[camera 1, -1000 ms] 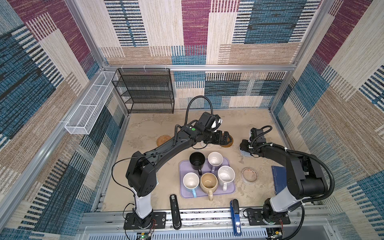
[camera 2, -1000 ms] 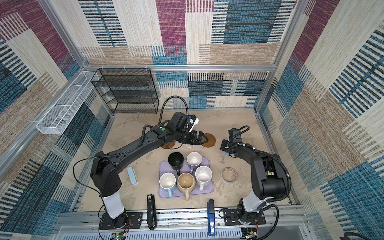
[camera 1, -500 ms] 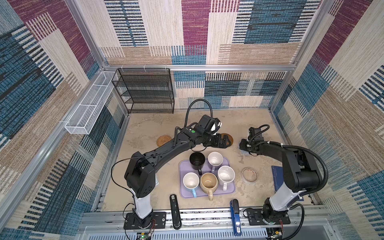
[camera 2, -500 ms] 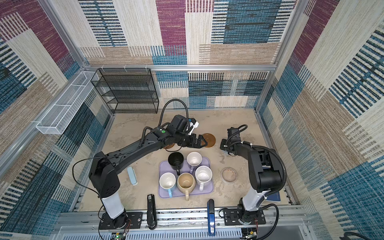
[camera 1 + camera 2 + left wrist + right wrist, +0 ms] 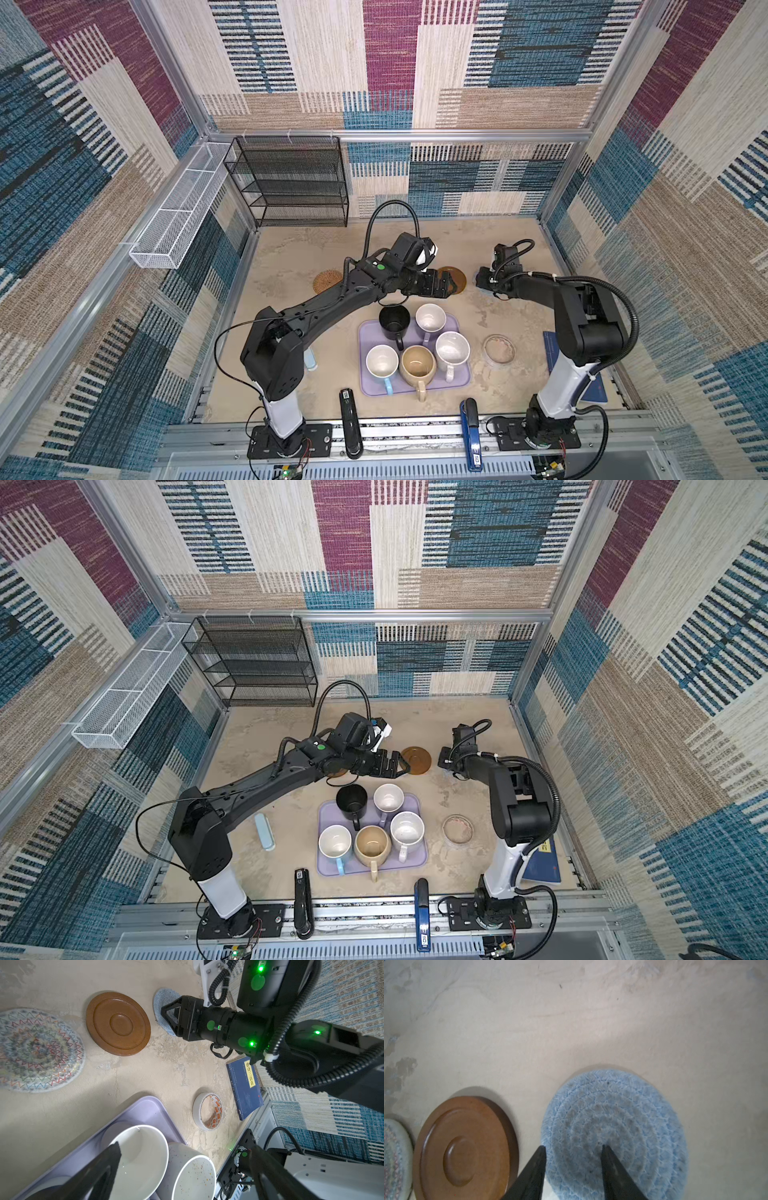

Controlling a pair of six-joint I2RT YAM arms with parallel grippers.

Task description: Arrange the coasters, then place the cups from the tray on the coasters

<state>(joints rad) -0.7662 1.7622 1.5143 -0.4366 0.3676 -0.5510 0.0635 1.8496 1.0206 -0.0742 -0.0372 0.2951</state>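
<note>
Lavender plastic, the tray (image 5: 368,332) holds five upright cups close together: a black mug (image 5: 394,322), a lavender mug (image 5: 431,318), a speckled white mug (image 5: 452,351), a beige mug (image 5: 417,365) and a light blue mug (image 5: 381,363). Beyond it, coasters lie flat: the woven rattan coaster (image 5: 327,280), the whitish lacy coaster (image 5: 37,1049), the ringed brown wooden coaster (image 5: 463,1147) and the pale blue coaster (image 5: 623,1126). The right gripper (image 5: 572,1147) has its jaws partly apart, tips down at the blue coaster's edge. The left gripper (image 5: 402,764) hovers spread wide beside the wooden coaster.
</note>
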